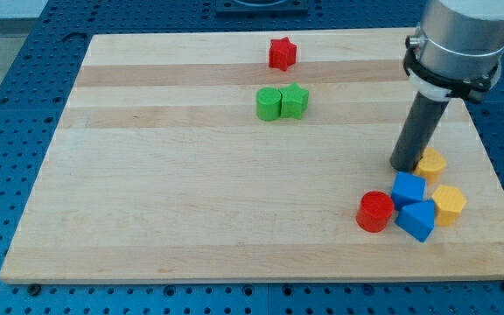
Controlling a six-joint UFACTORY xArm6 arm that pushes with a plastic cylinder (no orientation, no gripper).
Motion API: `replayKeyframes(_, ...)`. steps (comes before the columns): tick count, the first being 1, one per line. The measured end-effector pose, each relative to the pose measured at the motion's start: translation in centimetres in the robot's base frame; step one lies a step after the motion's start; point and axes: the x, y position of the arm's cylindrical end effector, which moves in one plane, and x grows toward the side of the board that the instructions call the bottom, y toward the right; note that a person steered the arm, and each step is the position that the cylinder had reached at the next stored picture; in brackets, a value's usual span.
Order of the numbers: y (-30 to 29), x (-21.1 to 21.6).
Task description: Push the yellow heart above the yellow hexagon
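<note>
Two yellow blocks lie at the view's lower right. One yellow block (431,163) sits higher, partly hidden behind my rod; its shape is hard to make out. The other yellow block (449,204), which looks six-sided, lies below and slightly right of it. My tip (404,167) rests on the board just left of the upper yellow block, touching or nearly touching it. The rod comes down from the view's upper right.
A blue cube (408,188), a blue triangular block (416,220) and a red cylinder (375,211) cluster just below my tip. A green cylinder (269,104) and a green star (295,101) sit at top centre, with a red star (282,53) above them. The board's right edge (497,184) is close.
</note>
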Motion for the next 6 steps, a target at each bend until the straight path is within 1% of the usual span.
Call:
replayKeyframes(1, -0.4, -2.3)
replayKeyframes(2, 0.6, -4.1)
replayKeyframes(3, 1.6, -2.3)
replayKeyframes(4, 1.6, 0.4)
replayKeyframes(5, 1.6, 1.5)
replayKeyframes(6, 1.6, 0.3)
